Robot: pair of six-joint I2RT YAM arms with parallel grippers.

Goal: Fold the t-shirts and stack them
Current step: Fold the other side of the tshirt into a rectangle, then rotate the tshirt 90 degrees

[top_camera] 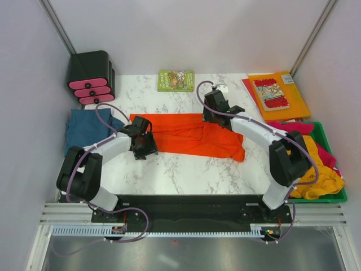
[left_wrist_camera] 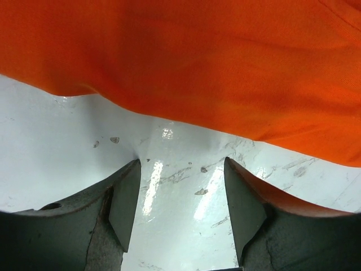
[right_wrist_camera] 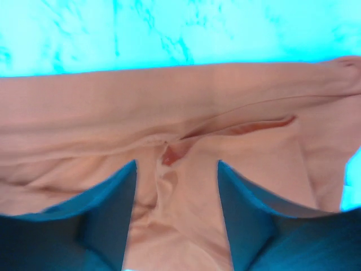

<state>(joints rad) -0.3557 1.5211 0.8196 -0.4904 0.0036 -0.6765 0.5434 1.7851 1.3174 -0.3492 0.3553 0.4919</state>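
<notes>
Both jaw pairs: apart, nothing held
L gripper [left_wrist_camera: 180, 164]: at 8 o'clock edge of orange-red shirt [top_camera: 192, 135]
R gripper [right_wrist_camera: 176, 164]: over shirt's 1 o'clock part

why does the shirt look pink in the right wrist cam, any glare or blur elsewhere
Right wrist view: heavy colour cast, the orange-red t-shirt reads pale pink and the table cyan. Left wrist view: glare streaks on the glossy table. Top view: evenly lit, sharp.

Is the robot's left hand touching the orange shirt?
Apart. The left wrist view shows the left gripper open, with a strip of bare white table between its fingertips and the orange shirt.
</notes>
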